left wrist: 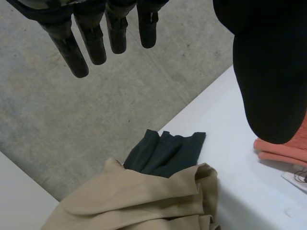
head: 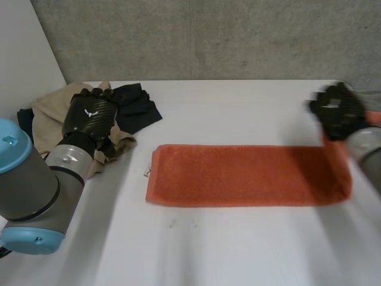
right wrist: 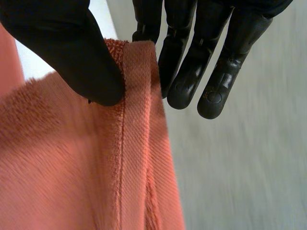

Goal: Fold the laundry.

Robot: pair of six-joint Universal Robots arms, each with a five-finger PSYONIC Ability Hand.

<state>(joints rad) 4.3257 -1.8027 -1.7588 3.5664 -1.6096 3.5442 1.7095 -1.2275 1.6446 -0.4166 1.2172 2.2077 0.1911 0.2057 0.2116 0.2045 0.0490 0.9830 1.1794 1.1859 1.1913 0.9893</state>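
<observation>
Black left hand [head: 89,116], grey blue-capped arm [head: 36,190]

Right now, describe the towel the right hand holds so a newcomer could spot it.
On the white table, right of the crumpled beige garment and dark garment, lies a long orange towel. It alone is flat and bright, one end pinched in the fingers of the right hand.

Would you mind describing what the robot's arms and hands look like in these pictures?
Both hands are black. The left hand has a carbon-weave back with a small white mark, and its fingers are slim with rounded tips. The right hand has glossy, rounded fingers. The left arm is a grey cylinder with light-blue caps; the right arm is grey.
</observation>
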